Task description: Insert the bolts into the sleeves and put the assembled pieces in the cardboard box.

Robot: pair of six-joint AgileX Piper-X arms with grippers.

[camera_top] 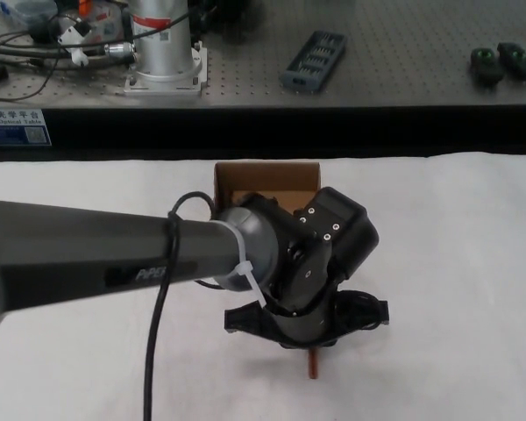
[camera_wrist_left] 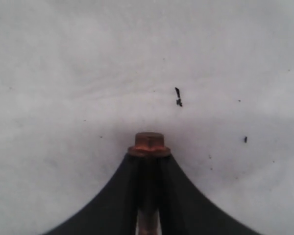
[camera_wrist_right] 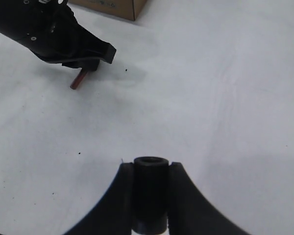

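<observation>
Found left gripper (camera_wrist_left: 148, 157) clamped on copper-coloured hex-head metal bolt (camera_wrist_left: 149, 143). Found right gripper (camera_wrist_right: 151, 166) clamped on black cylindrical sleeve (camera_wrist_right: 151, 196).

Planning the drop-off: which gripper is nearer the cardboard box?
Left. The left gripper, holding the bolt, sits near the cardboard box; the right gripper, holding the sleeve, is farther off.

Left arm (camera_top: 88, 250): dark grey tube with white lettering. Behind the pincer (camera_top: 313, 349), a black wrist housing (camera_top: 346, 230) with silvery screws (camera_top: 309, 221), a white cable tie (camera_top: 246, 263) and a black cable (camera_top: 158, 324). Fingers (camera_wrist_left: 112, 198) black and curved.
</observation>
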